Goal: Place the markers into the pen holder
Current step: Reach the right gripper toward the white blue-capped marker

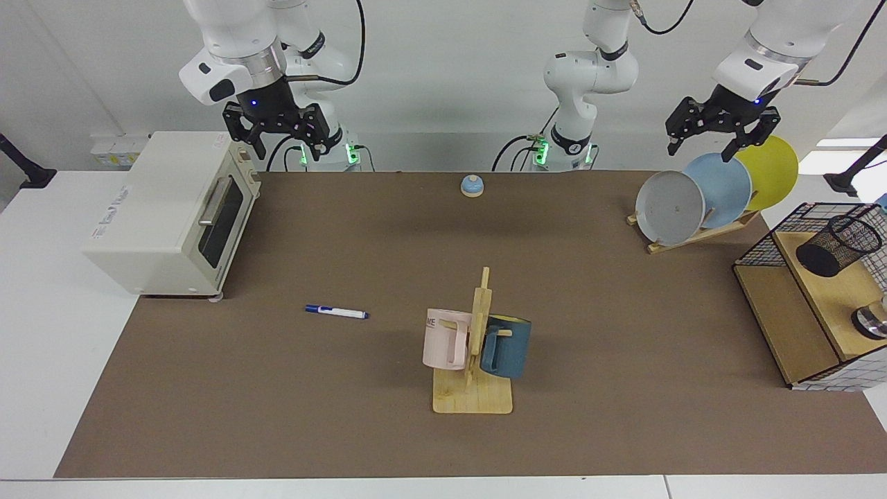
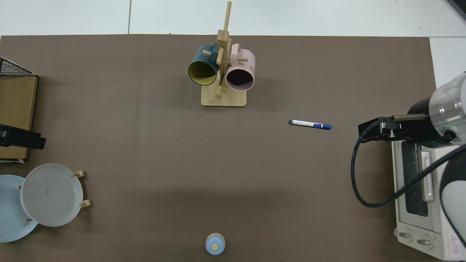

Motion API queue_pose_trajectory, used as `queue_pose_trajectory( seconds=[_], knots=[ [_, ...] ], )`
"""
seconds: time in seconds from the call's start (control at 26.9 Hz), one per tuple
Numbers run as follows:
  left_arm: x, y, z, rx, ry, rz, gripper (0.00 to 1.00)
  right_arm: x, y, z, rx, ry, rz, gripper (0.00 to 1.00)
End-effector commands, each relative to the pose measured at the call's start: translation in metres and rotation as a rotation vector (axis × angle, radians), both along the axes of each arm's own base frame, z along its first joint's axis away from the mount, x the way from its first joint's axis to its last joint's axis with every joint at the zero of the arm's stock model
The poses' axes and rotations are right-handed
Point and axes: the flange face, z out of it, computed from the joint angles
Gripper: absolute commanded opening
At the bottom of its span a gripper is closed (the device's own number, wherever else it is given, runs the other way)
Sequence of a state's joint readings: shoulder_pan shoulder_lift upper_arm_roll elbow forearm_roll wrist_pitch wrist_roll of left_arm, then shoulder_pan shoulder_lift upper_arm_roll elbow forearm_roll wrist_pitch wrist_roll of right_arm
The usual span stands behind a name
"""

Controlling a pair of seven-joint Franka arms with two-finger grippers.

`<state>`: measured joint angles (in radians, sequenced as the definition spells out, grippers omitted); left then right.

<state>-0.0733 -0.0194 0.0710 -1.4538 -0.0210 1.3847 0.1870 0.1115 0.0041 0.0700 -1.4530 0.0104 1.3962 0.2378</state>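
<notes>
The toaster oven (image 1: 173, 218) stood at the mat's (image 1: 346, 416) far-left edge in the facing view; faint grey lettering ran along its top but could not be read. Above it hung the right gripper (image 1: 277, 132), fingers apart and holding nothing. The marker (image 1: 337, 312) lay flat on open mat between the oven and the mug tree (image 1: 475, 360), dark blue cap toward the oven, well apart from both; print on its barrel was too small to read. The pink mug (image 1: 447, 339) showed the letters "ME" on its side; it and the blue mug (image 1: 507, 346) hung tipped on the pegs, and the top view showed both insides bare. A small blue bell (image 1: 472, 185) sat near the far edge. On the plate rack (image 1: 693, 235) leaned grey, blue and yellow plates, with the left gripper (image 1: 721, 138) above them, fingers apart. The pen holder (image 1: 838, 246) stood upright on the wooden shelf (image 1: 824, 291) inside the wire basket (image 1: 762, 242); what it held could not be told.
</notes>
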Motion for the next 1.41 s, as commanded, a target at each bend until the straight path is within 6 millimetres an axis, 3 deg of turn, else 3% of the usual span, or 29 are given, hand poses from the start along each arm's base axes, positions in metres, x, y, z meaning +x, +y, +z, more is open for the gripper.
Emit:
queue_pose_trajectory(
  seconds=[0.0, 0.56, 0.93, 1.38],
  knots=[
    [-0.008, 0.001, 0.000, 0.015, 0.003, 0.004, 1.00, -0.007, -0.004, 0.000, 0.006, 0.008, 0.005, 1.00],
    [-0.008, 0.000, 0.000, 0.015, 0.004, 0.003, 1.00, -0.006, -0.010, -0.003, 0.001, 0.010, -0.041, 1.00],
    [-0.008, -0.002, 0.000, 0.015, 0.006, 0.000, 1.00, 0.013, -0.015, -0.021, -0.012, -0.030, -0.491, 0.99],
    [-0.007, 0.001, 0.000, 0.014, -0.001, -0.002, 1.00, 0.054, -0.032, -0.084, -0.027, -0.024, -1.115, 0.99]
  ],
)
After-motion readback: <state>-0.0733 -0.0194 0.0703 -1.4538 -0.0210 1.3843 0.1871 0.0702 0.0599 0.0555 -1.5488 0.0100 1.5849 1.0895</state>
